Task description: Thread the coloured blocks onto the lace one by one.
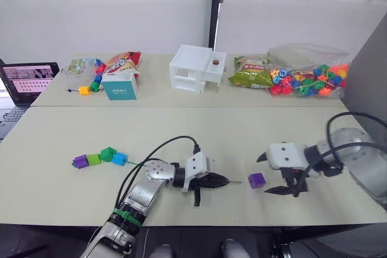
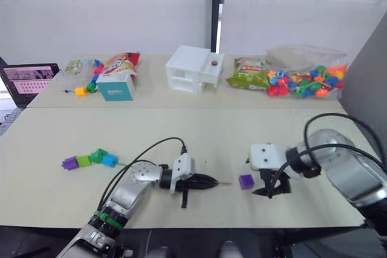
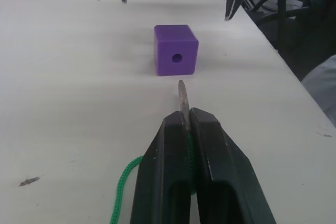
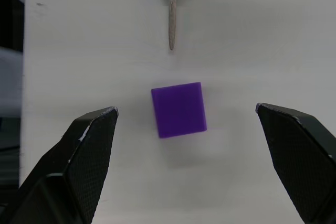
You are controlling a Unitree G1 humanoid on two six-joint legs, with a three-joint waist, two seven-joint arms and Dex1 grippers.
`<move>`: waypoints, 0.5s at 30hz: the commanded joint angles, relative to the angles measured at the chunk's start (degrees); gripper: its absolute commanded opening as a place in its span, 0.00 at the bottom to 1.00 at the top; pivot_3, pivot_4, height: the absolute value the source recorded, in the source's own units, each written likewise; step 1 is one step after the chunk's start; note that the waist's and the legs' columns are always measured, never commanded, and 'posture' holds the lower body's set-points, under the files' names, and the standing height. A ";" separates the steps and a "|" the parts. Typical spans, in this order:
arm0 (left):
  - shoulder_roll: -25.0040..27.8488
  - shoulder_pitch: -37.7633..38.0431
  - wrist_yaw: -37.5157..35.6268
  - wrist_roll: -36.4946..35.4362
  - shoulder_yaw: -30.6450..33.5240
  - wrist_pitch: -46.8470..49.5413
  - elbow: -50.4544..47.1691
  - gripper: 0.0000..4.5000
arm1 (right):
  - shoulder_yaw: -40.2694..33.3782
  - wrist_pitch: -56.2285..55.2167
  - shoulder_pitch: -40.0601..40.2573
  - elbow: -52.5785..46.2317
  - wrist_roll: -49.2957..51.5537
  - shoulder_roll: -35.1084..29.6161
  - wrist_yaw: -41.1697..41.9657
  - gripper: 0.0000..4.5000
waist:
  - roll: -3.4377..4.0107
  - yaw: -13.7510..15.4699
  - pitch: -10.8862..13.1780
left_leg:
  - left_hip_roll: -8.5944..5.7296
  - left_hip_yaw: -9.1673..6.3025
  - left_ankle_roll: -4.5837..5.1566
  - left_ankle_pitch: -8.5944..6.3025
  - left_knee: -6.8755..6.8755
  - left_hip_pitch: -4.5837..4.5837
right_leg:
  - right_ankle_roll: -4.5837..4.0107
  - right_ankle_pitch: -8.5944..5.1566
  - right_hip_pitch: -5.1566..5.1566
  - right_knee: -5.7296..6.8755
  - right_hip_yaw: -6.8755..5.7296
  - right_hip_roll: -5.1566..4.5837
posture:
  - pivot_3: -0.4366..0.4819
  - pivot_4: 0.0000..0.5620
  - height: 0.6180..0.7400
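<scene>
A loose purple block (image 1: 256,180) lies on the table near the front edge, its hole facing my left gripper (image 3: 184,120). That gripper is shut on the lace, whose stiff needle tip (image 3: 182,94) points at the block from a short gap away. The green lace (image 1: 136,162) trails left to a row of threaded blocks: blue (image 1: 120,159), dark green (image 1: 108,153), light green (image 1: 94,159) and purple (image 1: 80,161). My right gripper (image 1: 266,174) stands open, its two fingers straddling the loose purple block (image 4: 178,109) without touching it.
Along the far table stand a white box (image 1: 196,67), a clear bag of round beads (image 1: 308,78), green (image 1: 248,72) and red (image 1: 123,62) snack bags and a teal box (image 1: 119,86). A laptop (image 1: 27,81) sits at the far left.
</scene>
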 commanded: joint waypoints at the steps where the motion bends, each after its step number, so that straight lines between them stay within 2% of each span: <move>1: -0.18 0.37 1.20 -0.44 0.44 0.11 -2.59 0.00 | 1.85 -2.92 -2.59 2.00 -3.62 0.94 3.60 0.99 | 0.00 0.21 0.00 | -0.02 -0.01 0.00 0.00 -0.01 -0.02 | 0.01 0.01 -0.01 -0.01 0.00 -0.03 | 0.48 0.27 1.00; 5: -0.24 0.47 2.36 -0.36 0.54 0.13 -2.96 0.00 | 3.34 -2.60 -3.11 2.14 -5.43 2.90 5.19 0.99 | 0.00 0.24 0.00 | -0.05 -0.01 0.01 -0.02 -0.02 -0.03 | 0.04 0.03 -0.04 -0.02 0.00 -0.07 | 0.48 0.27 1.00; 9: -0.17 0.55 2.85 -0.52 0.32 0.35 -3.34 0.00 | 3.54 -1.35 -2.61 2.28 -6.78 4.96 5.03 0.74 | 0.01 0.12 0.00 | -0.05 -0.02 0.01 -0.01 -0.03 -0.03 | 0.04 0.03 -0.04 -0.01 0.00 -0.06 | 0.48 0.27 1.00; 15: -0.65 0.65 3.12 -0.57 -0.31 0.55 -3.76 0.00 | 3.35 0.78 -1.86 1.58 -7.88 6.54 4.24 0.27 | 0.01 0.09 -0.01 | -0.06 -0.02 0.00 -0.01 -0.02 -0.02 | 0.04 0.03 -0.04 0.00 0.00 -0.06 | 0.48 0.27 1.00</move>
